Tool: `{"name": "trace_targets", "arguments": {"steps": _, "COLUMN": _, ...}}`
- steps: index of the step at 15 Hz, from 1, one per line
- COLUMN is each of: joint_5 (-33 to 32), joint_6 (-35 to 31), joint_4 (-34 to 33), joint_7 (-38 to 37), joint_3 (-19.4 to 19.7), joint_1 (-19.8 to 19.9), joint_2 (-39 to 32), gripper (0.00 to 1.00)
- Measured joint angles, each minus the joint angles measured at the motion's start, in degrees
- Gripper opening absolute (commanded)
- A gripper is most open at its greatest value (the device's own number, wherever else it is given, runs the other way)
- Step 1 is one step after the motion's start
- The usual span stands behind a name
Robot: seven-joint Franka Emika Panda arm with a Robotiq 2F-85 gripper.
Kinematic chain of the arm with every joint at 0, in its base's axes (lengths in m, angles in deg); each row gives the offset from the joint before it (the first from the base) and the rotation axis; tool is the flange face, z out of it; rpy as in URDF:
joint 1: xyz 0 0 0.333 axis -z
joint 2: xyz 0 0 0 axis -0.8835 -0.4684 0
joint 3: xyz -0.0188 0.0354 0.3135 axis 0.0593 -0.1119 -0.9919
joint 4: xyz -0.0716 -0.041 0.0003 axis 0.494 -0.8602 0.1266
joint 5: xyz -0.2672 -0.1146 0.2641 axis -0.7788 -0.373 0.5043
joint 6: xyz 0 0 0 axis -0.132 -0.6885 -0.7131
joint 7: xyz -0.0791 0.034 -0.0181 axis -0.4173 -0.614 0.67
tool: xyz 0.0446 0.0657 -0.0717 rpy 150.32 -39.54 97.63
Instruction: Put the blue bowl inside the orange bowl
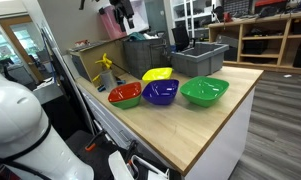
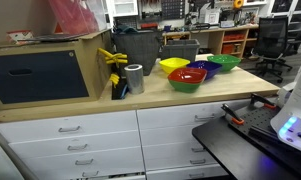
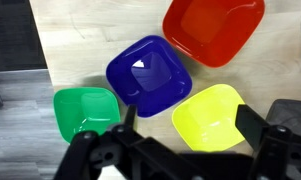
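1. The blue bowl [image 3: 148, 75] sits upright and empty on the wooden surface [image 3: 80, 40], in the middle of a tight cluster of four bowls.
2. In the wrist view, the orange bowl [image 3: 212, 28] lies just beside the blue bowl's upper right corner, also upright and empty.
3. The green bowl [image 3: 85, 110] is at the blue bowl's lower left and the yellow bowl [image 3: 212, 112] at its lower right. Their rims are very close, and whether they touch cannot be told.
4. The jaws are spread wide with nothing between them, hanging above the cluster in the wrist view.
5. In an exterior view, a grey bin [image 1: 200, 57] stands behind the bowls.
6. In an exterior view, a silver cylinder [image 2: 135, 78] stands apart from the bowls.
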Motion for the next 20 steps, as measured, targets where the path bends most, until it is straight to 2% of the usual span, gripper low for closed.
{"name": "trace_targets", "arguments": {"steps": 4, "joint_5": -0.11, "joint_6": -0.64, "joint_4": -3.35, "joint_7": 0.02, "joint_3": 2.96, "joint_1": 1.24, "joint_2": -4.29, "gripper": 1.00}}
{"name": "trace_targets", "arguments": {"steps": 8, "joint_5": -2.36, "joint_6": -6.87, "joint_4": -3.61, "joint_7": -0.92, "joint_3": 4.67, "joint_1": 1.67, "joint_2": -9.04, "gripper": 1.00}}
{"name": "trace_targets", "arguments": {"steps": 12, "joint_5": -5.18, "joint_6": -12.56, "joint_4": -3.50, "joint_7": -6.21, "joint_3": 4.68, "joint_1": 0.75, "joint_2": -14.88, "gripper": 1.00}}
{"name": "trace_targets", "arguments": {"steps": 16, "joint_5": -6.25, "joint_6": -13.71, "joint_4": -3.43, "joint_7": -11.32, "joint_3": 4.81, "joint_1": -0.53, "joint_2": -18.60, "gripper": 1.00}}
{"name": "trace_targets", "arguments": {"steps": 20, "joint_5": -6.25, "joint_6": -13.71, "joint_4": -2.69, "joint_7": -14.20, "joint_3": 5.68, "joint_1": -0.69, "joint_2": -19.36, "gripper": 1.00}}
